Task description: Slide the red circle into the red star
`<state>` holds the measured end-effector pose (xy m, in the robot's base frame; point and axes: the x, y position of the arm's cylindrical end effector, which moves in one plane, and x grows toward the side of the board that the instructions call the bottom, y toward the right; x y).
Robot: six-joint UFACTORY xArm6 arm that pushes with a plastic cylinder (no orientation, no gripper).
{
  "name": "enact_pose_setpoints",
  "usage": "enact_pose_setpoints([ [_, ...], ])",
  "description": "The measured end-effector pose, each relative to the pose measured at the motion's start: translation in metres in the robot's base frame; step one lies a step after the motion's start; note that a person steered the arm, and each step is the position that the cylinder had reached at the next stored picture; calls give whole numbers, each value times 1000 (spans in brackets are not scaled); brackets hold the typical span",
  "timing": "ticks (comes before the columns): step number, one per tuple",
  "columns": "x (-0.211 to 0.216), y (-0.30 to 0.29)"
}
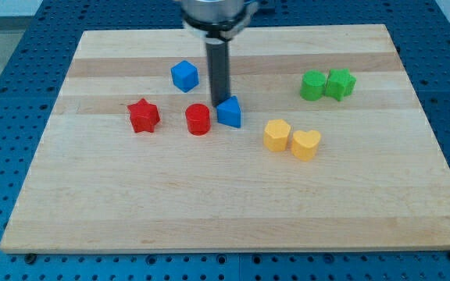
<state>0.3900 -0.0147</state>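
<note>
The red circle (198, 119) lies on the wooden board (209, 203), left of centre. The red star (143, 115) lies a short gap to its left, apart from it. My tip (219, 104) is down on the board just right of and slightly above the red circle, between it and the blue triangle (230, 112). The tip looks close to the circle's upper right edge; I cannot tell whether it touches.
A blue cube (184, 76) lies above the red circle. Two green blocks (313, 85) (340, 83) touch at the upper right. A yellow block (276, 134) and a yellow heart (305, 144) touch right of centre. The rod's mount (217, 16) hangs over the top edge.
</note>
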Motion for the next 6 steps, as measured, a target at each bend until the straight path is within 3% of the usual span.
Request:
enact_pose_setpoints([
  [1,14,-2],
  [2,23,-44],
  [3,33,-4],
  [4,64,-34],
  [5,54,-77],
  [6,91,-60],
])
